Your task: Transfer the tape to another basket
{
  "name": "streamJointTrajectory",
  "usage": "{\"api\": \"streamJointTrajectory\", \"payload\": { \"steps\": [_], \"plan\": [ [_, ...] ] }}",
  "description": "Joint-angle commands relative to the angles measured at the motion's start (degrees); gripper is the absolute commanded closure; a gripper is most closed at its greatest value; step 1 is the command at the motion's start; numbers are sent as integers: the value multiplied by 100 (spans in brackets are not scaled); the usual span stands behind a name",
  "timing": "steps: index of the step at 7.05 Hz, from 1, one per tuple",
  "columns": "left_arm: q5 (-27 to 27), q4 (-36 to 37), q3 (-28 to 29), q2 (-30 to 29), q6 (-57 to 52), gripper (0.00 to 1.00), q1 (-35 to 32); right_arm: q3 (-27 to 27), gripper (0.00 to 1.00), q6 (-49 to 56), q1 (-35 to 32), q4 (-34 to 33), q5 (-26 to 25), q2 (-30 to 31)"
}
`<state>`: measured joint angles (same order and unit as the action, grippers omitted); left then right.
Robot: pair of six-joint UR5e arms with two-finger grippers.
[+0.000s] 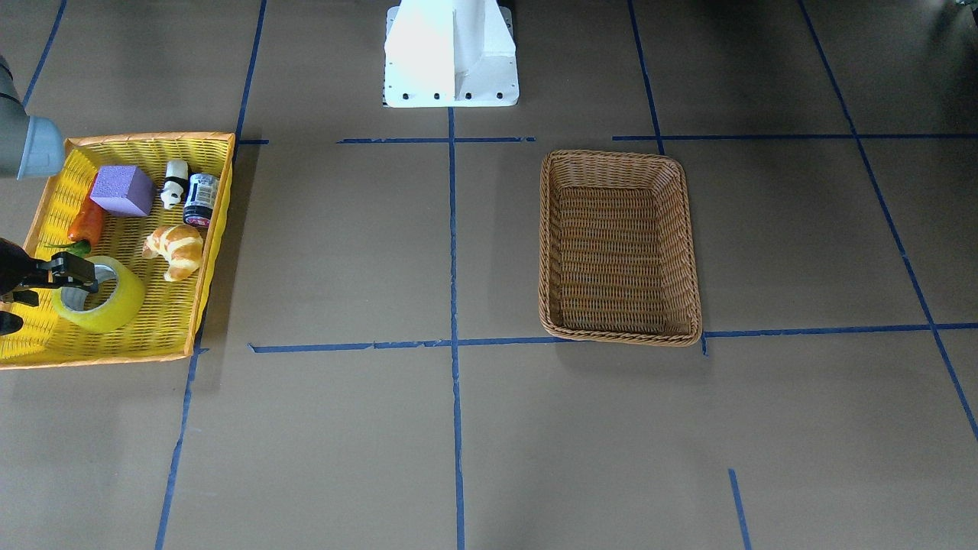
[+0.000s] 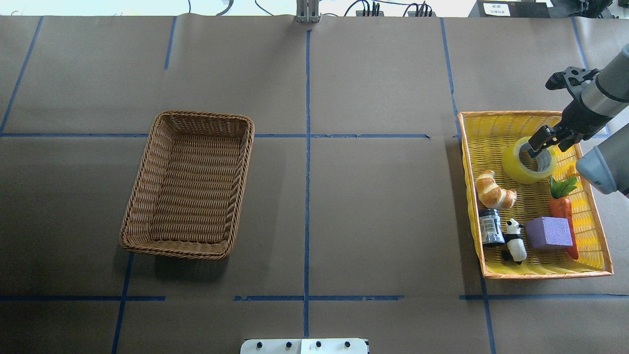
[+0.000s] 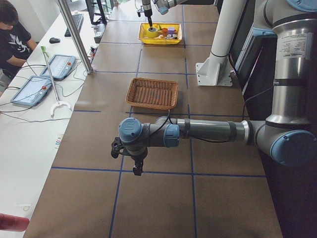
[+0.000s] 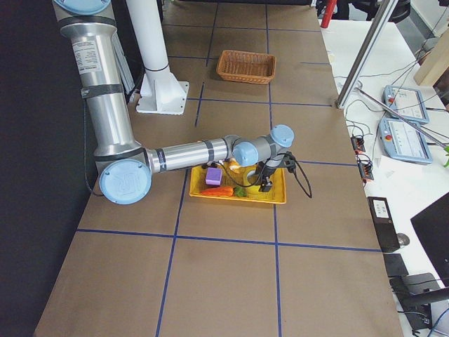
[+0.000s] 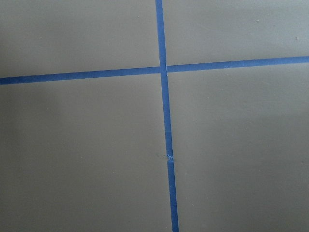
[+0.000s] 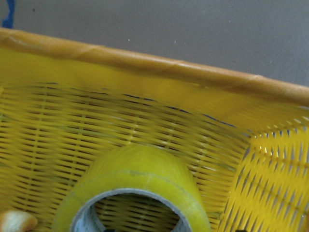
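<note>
Status, overhead view: tape sits in the yellow tray at the right edge of the frame, in the tray's upper half, core facing up. It is resting on the tray floor, not lifted.

Right fingers are spread apart. One tip is down in the tape's core, the other is outside the roll toward the frame's right edge, so they straddle the roll's wall. No squeeze on it that you can see. The right wrist camera shows the roll's top and the tray rim beyond it.

Basket is left of centre, well apart from the tray, nothing in it.

Also in the tray: croissant just below the tape, carrot at its lower right, then jar, panda and purple block along the bottom.

Left fingers show only in the left side view, lower centre, pointing down over bare surface. You can't tell from there whether they're spread or closed. The left wrist camera shows just brown surface and crossing blue lines.
</note>
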<state>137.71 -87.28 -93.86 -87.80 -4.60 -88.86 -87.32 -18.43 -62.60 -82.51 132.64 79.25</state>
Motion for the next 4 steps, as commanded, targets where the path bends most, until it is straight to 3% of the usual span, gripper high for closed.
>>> {"api": "streamJointTrajectory", "payload": {
  "steps": [1, 2, 4],
  "plan": [
    [88, 0, 8, 0, -6, 0, 0, 66, 23, 6, 168, -2, -308, -15],
    [106, 0, 8, 0, -6, 0, 0, 66, 54, 15, 160, -11, -309, 2],
    [107, 0, -1, 0, -6, 0, 0, 84, 97, 32, 152, -11, -309, 28]
  ]
}}
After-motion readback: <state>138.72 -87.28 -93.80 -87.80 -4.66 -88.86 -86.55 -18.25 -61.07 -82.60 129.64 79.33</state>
